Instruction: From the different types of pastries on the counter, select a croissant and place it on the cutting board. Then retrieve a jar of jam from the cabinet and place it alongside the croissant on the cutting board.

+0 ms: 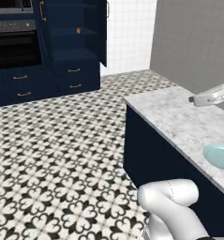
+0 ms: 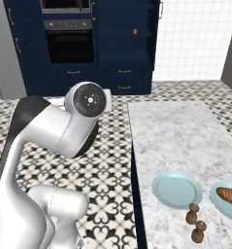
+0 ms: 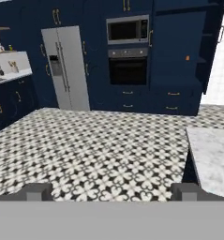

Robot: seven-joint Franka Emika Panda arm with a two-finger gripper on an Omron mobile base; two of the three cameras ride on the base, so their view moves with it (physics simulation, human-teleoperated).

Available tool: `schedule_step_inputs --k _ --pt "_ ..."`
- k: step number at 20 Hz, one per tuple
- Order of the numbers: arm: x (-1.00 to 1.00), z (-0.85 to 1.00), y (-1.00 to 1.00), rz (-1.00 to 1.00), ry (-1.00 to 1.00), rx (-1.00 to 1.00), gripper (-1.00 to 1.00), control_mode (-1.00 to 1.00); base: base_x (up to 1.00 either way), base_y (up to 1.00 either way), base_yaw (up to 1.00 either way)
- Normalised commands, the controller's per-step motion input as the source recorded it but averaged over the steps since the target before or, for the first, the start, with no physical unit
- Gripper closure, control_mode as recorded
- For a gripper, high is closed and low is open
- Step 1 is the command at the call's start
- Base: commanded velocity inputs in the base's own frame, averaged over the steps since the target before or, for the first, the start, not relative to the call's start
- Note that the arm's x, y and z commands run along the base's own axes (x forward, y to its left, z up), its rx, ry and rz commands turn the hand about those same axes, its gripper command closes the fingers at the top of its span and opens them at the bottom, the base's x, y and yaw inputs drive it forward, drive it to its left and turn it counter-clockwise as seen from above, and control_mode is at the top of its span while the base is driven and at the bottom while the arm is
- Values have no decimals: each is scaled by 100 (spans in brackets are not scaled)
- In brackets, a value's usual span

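We see a white-grey veined marble counter over dark navy fronts. At four o'clock in the right base view lie two light blue plates; the one at the edge carries a brown loaf-like pastry, and two dark brown wooden shakers stand at five o'clock. The floor is white tile with a black floral pattern. At twelve o'clock the cabinet is dark navy with gold handles, a tiny orange jar inside. We note a silver-grey refrigerator at eleven o'clock, beside a black oven.
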Motion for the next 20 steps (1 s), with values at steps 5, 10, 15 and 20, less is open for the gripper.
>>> schedule_step_inputs --k 5,10,15,20 --pt "0 0 0 0 0 0 -100 100 34 3 13" --pt "0 0 0 0 0 0 -100 100 100 30 0" --pt "0 0 0 0 0 0 -100 100 100 43 1" --pt "0 0 0 0 0 0 -100 100 100 37 3"
